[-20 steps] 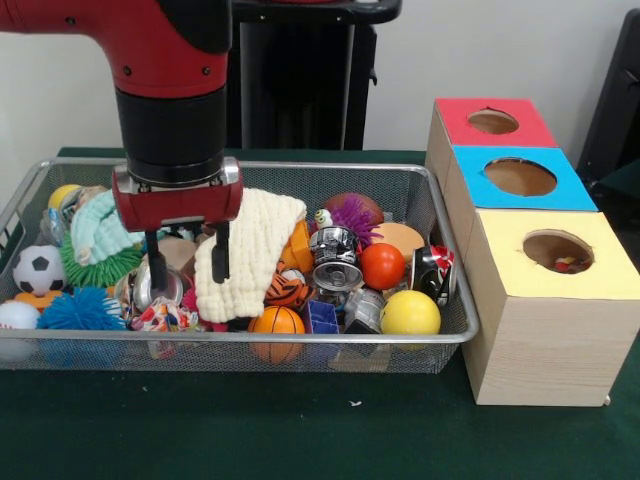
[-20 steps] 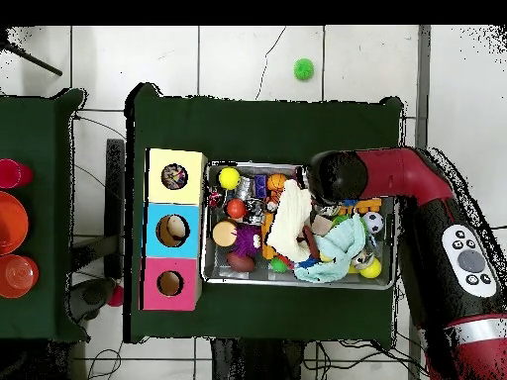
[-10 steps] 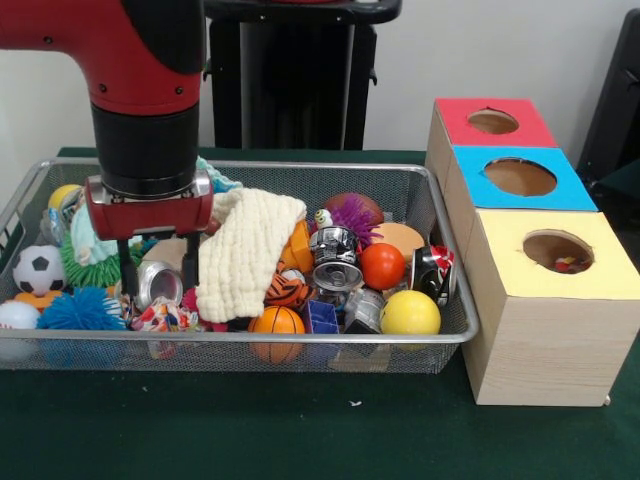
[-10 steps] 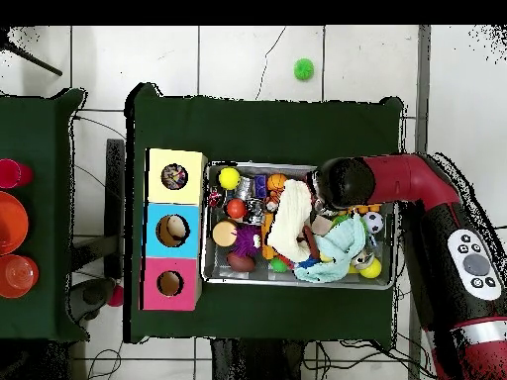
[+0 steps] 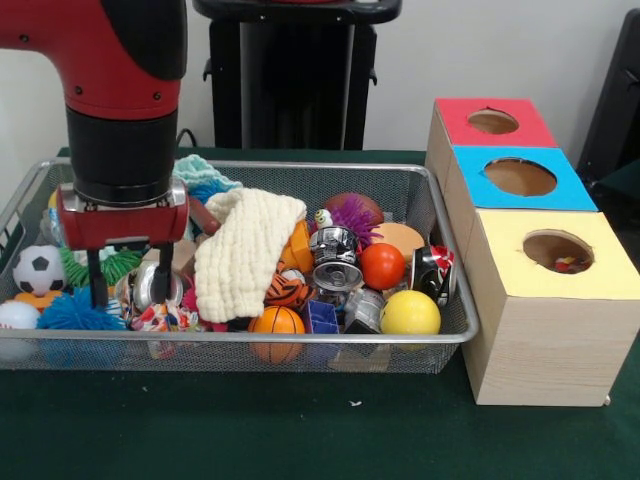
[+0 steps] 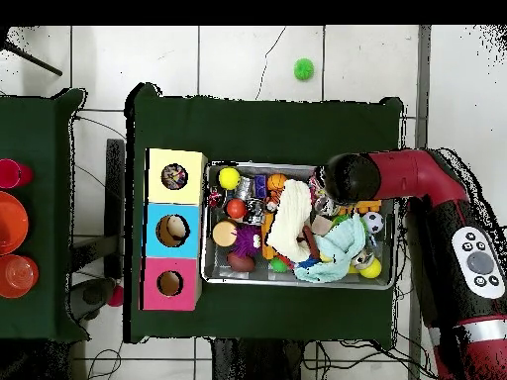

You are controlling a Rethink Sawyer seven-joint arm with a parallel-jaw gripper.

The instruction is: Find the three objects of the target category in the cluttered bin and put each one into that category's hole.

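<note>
Front view is showing the gripper (image 5: 128,285) hanging open in the bin (image 5: 300,345), left finger over a blue spiky ball and right finger in front of a silver can (image 5: 143,285) just above a confetti cloth (image 5: 160,318).

Setting: green-covered bench (image 5: 300,440) before a pale wall (image 5: 520,50); white tiled floor (image 6: 248,59) with a stray green ball (image 6: 303,68); second bench (image 6: 40,297) alongside.
</note>
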